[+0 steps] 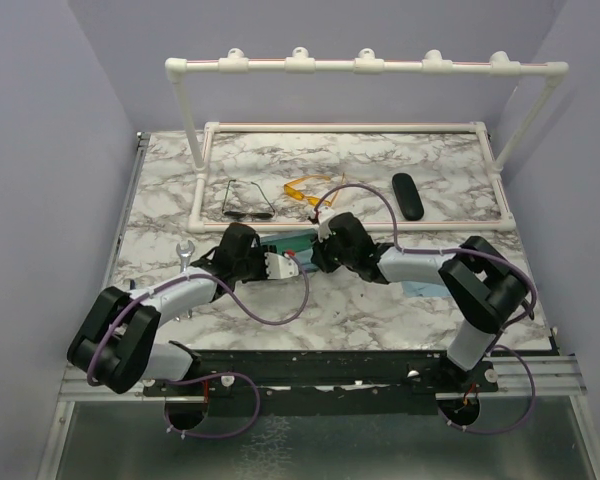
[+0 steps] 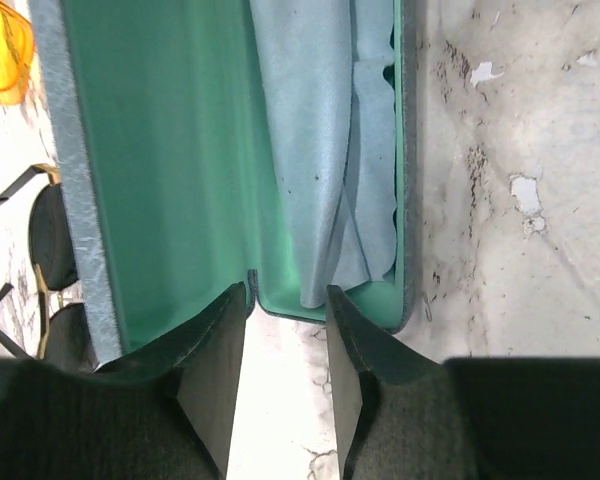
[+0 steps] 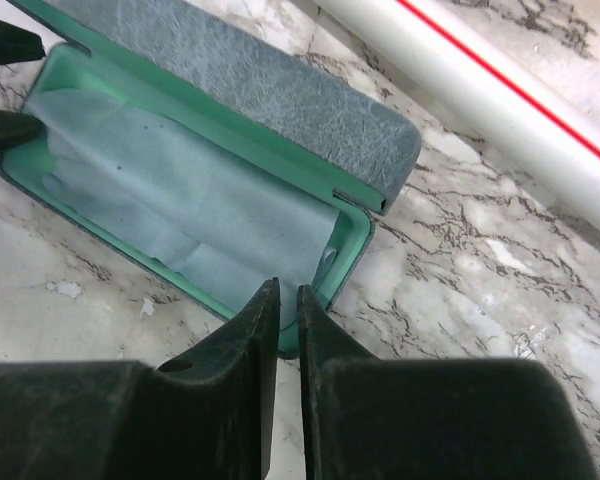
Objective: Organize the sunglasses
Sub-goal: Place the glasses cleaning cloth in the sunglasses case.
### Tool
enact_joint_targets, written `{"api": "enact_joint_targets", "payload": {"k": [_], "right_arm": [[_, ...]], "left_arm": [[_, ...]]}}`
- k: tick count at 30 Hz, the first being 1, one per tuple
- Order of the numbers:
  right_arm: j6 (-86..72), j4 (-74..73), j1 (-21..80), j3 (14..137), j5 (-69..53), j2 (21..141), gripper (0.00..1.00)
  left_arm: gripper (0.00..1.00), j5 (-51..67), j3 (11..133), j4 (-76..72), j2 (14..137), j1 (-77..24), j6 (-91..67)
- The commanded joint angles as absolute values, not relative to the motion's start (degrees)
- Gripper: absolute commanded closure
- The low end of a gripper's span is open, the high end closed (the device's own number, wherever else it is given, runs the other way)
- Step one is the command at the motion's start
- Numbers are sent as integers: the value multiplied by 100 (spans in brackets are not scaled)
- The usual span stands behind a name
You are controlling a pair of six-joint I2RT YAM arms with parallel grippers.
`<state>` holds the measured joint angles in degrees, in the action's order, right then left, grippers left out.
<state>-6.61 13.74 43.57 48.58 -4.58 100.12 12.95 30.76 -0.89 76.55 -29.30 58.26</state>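
The dark wire-framed sunglasses [image 1: 248,201] and the yellow-orange sunglasses [image 1: 307,190] lie on the marble table beyond the arms, apart from both grippers. Between the grippers the grey-blue case [image 1: 286,244] lies open, showing green lining [image 2: 180,170] and a blue cloth [image 2: 320,150]. My left gripper [image 2: 287,293] is open at the case's near end, its fingers straddling the rim without pinching it. My right gripper [image 3: 287,290] is nearly shut at the case's other end [image 3: 325,300]. Both pairs of sunglasses [image 2: 50,240] [image 2: 2,55] show beside the case's lid.
A black oval case [image 1: 408,195] lies at the back right. A white pipe frame [image 1: 365,66] stands over the far half of the table, and its base rail [image 3: 500,90] runs just behind the case. A small wrench [image 1: 185,254] lies under my left arm.
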Motion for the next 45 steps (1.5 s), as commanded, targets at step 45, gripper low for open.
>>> {"api": "enact_joint_targets", "payload": {"k": [45], "right_arm": [[-1169, 1757, 4329, 4611, -193, 10280, 98]], "left_arm": [[86, 1605, 2764, -105, 8095, -2830, 6312]]}}
